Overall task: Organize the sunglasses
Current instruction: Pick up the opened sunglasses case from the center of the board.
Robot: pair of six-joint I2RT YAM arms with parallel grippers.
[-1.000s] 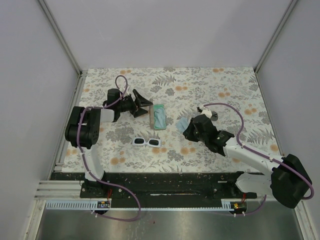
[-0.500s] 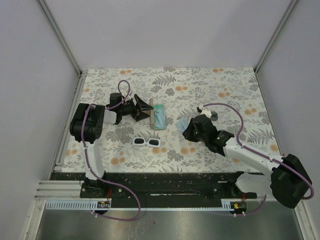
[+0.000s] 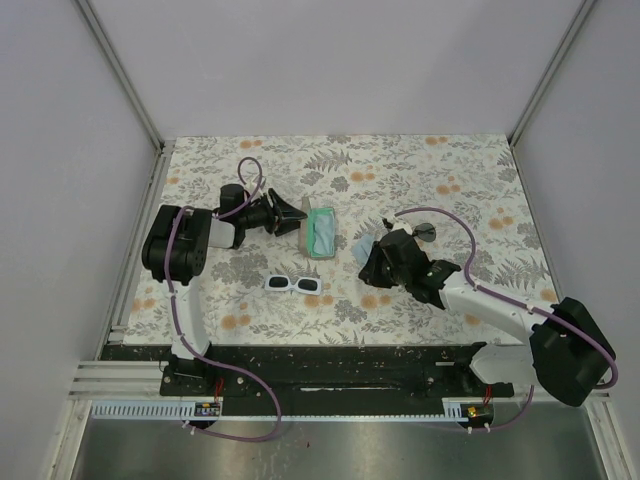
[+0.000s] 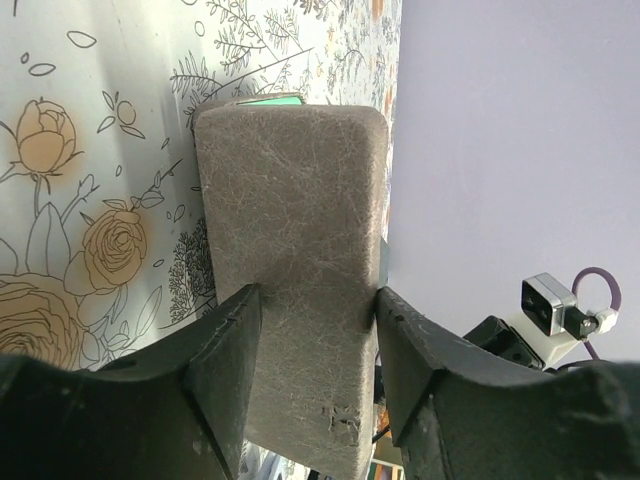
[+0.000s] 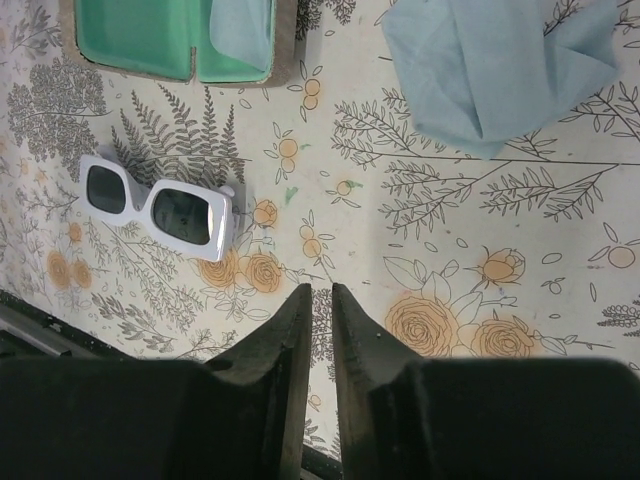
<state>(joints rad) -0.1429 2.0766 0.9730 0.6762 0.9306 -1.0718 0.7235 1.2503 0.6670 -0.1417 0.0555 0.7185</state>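
Floral-print covering runs across the surface, with plain pale walls on three sides. On my left arm the jaws are closed on the tan case, one pressed against each side of its tan shell, which fills my left wrist view. The case sits open at mid-surface, and its teal lining shows from above and in the right wrist view. On my right arm the jaws are drawn almost together, with only a thin slit between them and nothing held. They hang over bare print, near the light-blue cloth pouch. The white sunglasses lie flat with dark lenses up, on the near side of the case, left of the right jaws and apart from both.
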